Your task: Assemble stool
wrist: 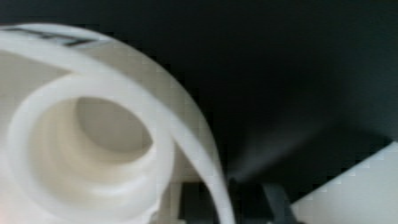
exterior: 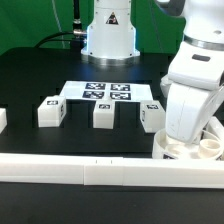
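**Item: stool, unassembled, five parts on a black desk (exterior: pixel 30 75).**

**Tool (wrist: pixel 231 205).** Lowered right onto the seat. In the wrist view two dark fingers (wrist: pixel 276 203) show at the picture's edge, with the seat's rim wall running between them. Whether they are pressed onto that wall or merely straddle it, I cannot tell. In the exterior view the arm hides them.

**Seat (exterior: pixel 205 147).** White round disc, directly under the tool, flat on the desk and close against the border rail (exterior: pixel 110 172). One round socket (wrist: pixel 98 132) lies just beside the tool, and a tag (wrist: pixel 50 38) sits further out on the disc's outer face.

**Legs, four.**
- All are white blocks standing loose in a row.
- The nearest leg (exterior: pixel 152 116) is just beside the tool's arm.
- The middle two are further off.
- The farthest leg (exterior: pixel 50 112) is well apart.
- None is in a socket.

**Marker board (exterior: pixel 105 92).** It lies beyond the legs, away from the tool.

**Handling, judged.**
- The seat looks like rigid moulded plastic. It is probably light and not fragile, but smooth enough to slip or pivot in a pinch.
- The disc looks too wide to span, so the thin rim wall is the likely hold. Grip it squarely and deep.
- An off-centre grip may let the disc swing.
- The legs should take a grip across their flat opposite faces.
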Controlling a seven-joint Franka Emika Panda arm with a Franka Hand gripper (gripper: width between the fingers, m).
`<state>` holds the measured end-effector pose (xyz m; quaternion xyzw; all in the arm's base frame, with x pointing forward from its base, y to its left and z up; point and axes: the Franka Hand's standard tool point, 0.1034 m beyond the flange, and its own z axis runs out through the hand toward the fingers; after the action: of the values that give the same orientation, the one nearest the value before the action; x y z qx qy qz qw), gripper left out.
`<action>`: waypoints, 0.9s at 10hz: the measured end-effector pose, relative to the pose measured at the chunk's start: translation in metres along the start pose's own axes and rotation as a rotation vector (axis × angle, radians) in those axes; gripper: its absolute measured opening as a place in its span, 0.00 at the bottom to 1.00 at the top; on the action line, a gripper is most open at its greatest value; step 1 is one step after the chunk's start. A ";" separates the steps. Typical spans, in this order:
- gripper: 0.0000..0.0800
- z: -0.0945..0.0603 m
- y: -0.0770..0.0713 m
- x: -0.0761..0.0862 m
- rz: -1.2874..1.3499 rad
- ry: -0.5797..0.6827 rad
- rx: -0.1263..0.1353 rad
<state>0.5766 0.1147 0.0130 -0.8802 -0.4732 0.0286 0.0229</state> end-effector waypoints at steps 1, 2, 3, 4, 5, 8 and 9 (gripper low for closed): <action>0.04 0.000 0.000 0.000 0.000 0.000 0.000; 0.04 0.000 0.000 0.000 0.000 0.000 0.000; 0.14 0.000 0.000 0.000 0.000 0.000 0.000; 0.31 0.000 0.000 0.000 0.001 -0.001 0.000; 0.31 0.000 0.000 -0.001 0.001 -0.001 0.000; 0.74 -0.016 0.005 -0.002 0.008 -0.002 -0.007; 0.79 -0.022 0.004 0.000 0.009 0.003 -0.013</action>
<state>0.5818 0.1122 0.0348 -0.8825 -0.4694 0.0242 0.0178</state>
